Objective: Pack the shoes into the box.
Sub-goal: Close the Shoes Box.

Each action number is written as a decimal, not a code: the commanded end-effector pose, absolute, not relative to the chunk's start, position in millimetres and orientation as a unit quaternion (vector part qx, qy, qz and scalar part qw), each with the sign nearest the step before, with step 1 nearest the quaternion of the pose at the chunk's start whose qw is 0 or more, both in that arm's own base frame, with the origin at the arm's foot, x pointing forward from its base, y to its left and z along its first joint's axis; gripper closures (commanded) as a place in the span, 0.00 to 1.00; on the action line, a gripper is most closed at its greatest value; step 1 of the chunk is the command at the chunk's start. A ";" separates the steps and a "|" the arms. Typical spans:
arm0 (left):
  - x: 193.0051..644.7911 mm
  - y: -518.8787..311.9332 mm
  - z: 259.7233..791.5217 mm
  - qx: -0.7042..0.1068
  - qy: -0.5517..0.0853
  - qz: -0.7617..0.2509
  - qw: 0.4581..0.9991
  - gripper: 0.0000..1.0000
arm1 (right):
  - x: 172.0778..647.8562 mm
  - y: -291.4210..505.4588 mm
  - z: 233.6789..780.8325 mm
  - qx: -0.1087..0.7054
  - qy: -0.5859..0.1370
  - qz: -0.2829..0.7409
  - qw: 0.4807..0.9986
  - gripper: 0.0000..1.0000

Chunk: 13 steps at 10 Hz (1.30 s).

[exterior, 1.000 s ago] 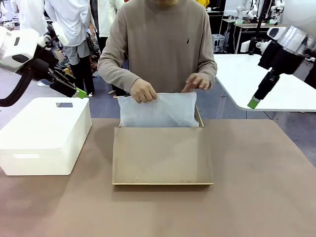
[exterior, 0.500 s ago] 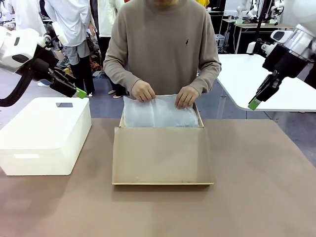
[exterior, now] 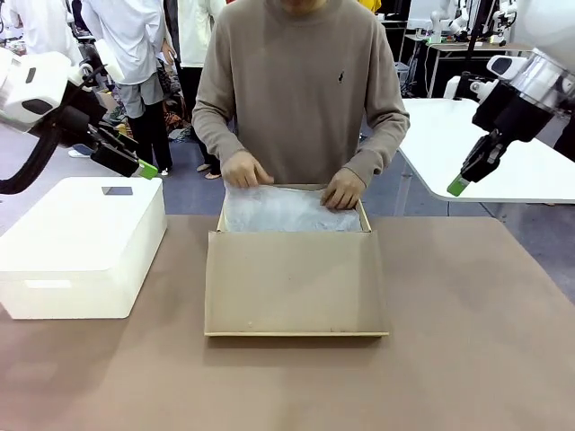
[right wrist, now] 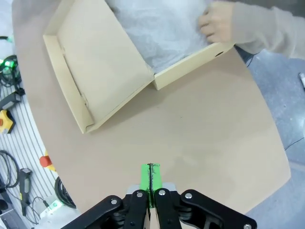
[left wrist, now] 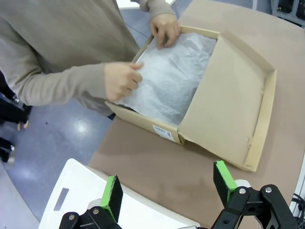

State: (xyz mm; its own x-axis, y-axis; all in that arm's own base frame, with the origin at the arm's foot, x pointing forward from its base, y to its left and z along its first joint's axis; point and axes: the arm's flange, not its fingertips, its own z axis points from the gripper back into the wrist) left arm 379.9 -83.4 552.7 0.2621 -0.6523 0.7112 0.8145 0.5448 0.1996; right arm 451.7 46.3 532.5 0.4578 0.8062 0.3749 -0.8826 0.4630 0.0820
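Observation:
The tan cardboard box sits mid-table with its flap lid folded down toward me; it also appears in the left wrist view and the right wrist view. White tissue paper covers its inside, and the person's two hands press it flat. The shoes are hidden. My left gripper hangs open above the white box, its green pads wide apart. High at the right, my right gripper is shut with nothing in it, the pads pressed together.
A white rectangular box stands at the table's left. A white table lies beyond the right edge. The brown tabletop in front of and to the right of the cardboard box is bare. People stand in the background.
The person has pushed the puffed-up tissue paper down flat into the box. My right gripper's fingers have come together and it shifted slightly. The left arm has stayed still.

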 end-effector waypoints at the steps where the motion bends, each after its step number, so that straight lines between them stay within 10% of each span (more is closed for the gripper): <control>1: 380.4 -83.7 552.6 -0.109 -0.394 -0.465 0.785 0.00 | 451.4 42.8 529.1 0.142 -0.135 0.503 0.842 1.00; 13: 380.4 -83.7 552.6 -0.109 -0.394 -0.465 0.785 0.00 | 466.1 20.3 482.3 0.186 -0.153 0.582 0.777 1.00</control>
State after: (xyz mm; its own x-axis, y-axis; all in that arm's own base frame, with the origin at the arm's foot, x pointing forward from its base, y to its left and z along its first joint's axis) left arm 379.9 -83.3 552.8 0.2620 -0.6522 0.7113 0.8144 0.5449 0.1996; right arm 465.0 28.1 492.7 0.3457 0.8545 0.3877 -0.9377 0.3303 0.1080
